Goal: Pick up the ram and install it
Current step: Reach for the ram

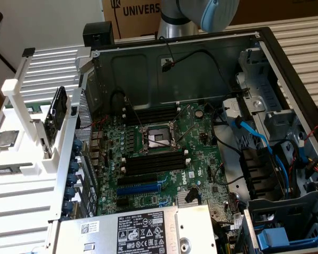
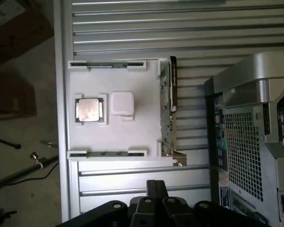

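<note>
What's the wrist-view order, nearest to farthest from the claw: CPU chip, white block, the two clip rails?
1. Clip rail on the fixture edge facing the claw.
2. White block and CPU chip, mid-fixture: too close to call.
3. Other clip rail, on the far edge.

The arm (image 1: 201,13) is parked up high at the back in the exterior view. You can see a chunky silver-grey joint with a pale blue end cap, plus a shiny grey tube section coming off it toward the exterior view's left. The end effector (image 2: 156,185) is all black, and its two fingers (image 2: 151,190) are pressed flat against each other, so it's empty. Behind the fingers the black linkage arms (image 2: 114,208) fan out to both sides, each with a round bolt head.
</note>
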You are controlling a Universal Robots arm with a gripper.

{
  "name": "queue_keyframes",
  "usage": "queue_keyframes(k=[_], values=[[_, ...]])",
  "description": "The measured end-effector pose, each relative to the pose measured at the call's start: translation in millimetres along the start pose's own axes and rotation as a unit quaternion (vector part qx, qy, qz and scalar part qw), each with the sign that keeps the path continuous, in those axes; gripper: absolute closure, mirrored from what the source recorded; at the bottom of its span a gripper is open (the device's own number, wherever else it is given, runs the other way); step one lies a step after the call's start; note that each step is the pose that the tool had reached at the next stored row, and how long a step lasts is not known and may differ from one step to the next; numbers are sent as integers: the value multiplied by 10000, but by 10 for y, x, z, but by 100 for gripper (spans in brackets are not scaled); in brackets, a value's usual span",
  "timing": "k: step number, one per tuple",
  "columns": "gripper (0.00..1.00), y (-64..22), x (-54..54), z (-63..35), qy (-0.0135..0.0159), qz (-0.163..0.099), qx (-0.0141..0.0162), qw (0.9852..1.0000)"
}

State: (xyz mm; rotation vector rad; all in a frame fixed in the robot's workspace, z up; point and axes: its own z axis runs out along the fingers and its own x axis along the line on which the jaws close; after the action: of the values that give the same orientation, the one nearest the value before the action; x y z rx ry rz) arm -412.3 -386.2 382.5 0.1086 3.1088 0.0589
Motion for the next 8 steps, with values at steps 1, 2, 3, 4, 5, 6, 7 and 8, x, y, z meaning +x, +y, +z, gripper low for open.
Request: queue_keyframes(k=[1, 2, 3, 4, 5, 6, 7, 8], values=[[90, 1, 4, 14, 1, -2, 2, 10000], [90, 2, 5, 33, 1, -3, 3, 10000], [90, 4, 7, 51, 1, -4, 3, 10000], [90, 8, 11, 71, 1, -4, 3, 10000], [90, 10, 14, 89, 1, -4, 4, 10000], [90, 12, 18, 106, 1, -4, 4, 10000], [90, 14, 24, 125, 1, -5, 3, 10000], [90, 17, 33, 144, 0, -5, 3, 10000]])
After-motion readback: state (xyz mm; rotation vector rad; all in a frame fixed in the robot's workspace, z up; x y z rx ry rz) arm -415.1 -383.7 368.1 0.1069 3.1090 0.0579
